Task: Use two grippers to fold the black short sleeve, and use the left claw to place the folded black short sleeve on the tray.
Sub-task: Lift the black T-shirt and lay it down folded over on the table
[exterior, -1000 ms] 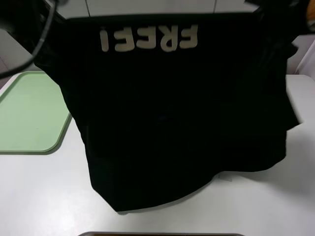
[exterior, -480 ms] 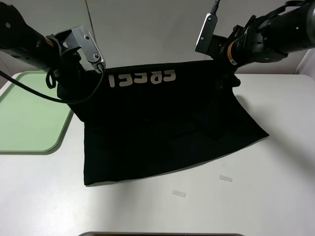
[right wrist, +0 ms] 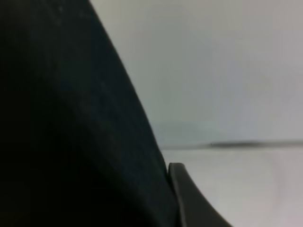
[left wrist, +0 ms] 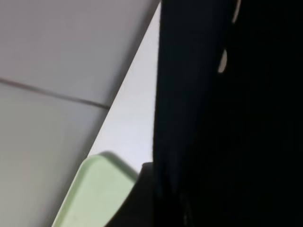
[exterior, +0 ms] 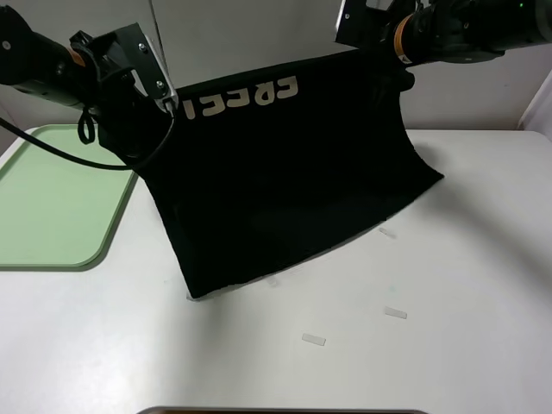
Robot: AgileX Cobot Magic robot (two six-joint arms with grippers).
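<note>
The black short sleeve (exterior: 285, 172) hangs between the two grippers, its cream letters (exterior: 241, 97) upside down near the top edge and its lower hem resting on the white table (exterior: 431, 345). My left claw (exterior: 164, 102) is shut on the shirt's top left corner. My right gripper (exterior: 395, 62) is shut on the top right corner, held higher. Black cloth fills about half of the left wrist view (left wrist: 227, 123) and the right wrist view (right wrist: 66, 123), hiding most of the jaws. The pale green tray (exterior: 52, 198) lies left of the shirt and also shows in the left wrist view (left wrist: 90, 198).
Three small white strips (exterior: 313, 340) (exterior: 395, 312) (exterior: 387, 231) lie on the table in front of the shirt. A pale wall stands behind the table. A dark edge (exterior: 285, 411) shows at the bottom of the exterior view.
Both grippers have moved back from the camera and come down, lowering the shirt's top edge. The hem has slid back across the table, uncovering a third white strip.
</note>
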